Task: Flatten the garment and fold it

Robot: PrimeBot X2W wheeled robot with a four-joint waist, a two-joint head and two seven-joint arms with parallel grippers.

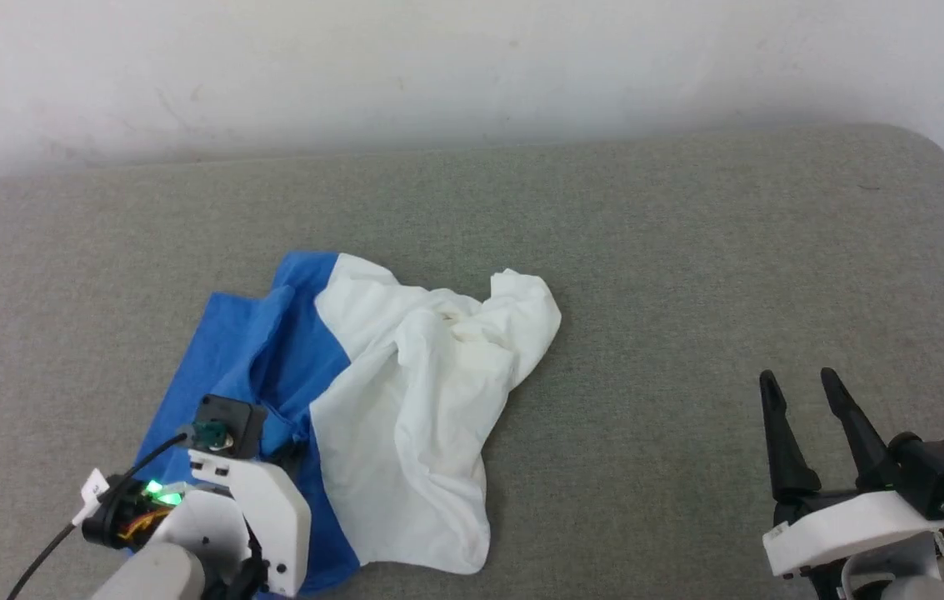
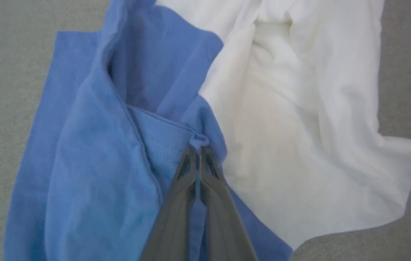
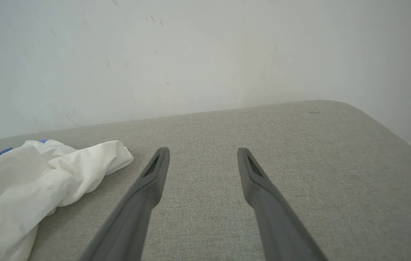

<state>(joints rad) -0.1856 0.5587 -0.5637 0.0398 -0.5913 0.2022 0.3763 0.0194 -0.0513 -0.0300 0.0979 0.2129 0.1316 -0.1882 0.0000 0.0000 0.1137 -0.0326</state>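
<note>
Crumpled garment (image 1: 405, 392) lies on grey padded surface (image 1: 646, 217), blue half bunched toward robot's left. The left gripper (image 2: 198, 150) is pinched together on a blue seam fold, probably to drag it flat. The right gripper (image 1: 798, 379) stands spread, empty, well apart from the cloth.

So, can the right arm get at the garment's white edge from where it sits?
Probably yes. The right end effector is open, and only bare grey cushion lies between it and the white edge of the garment. Reach itself I can't confirm.
</note>
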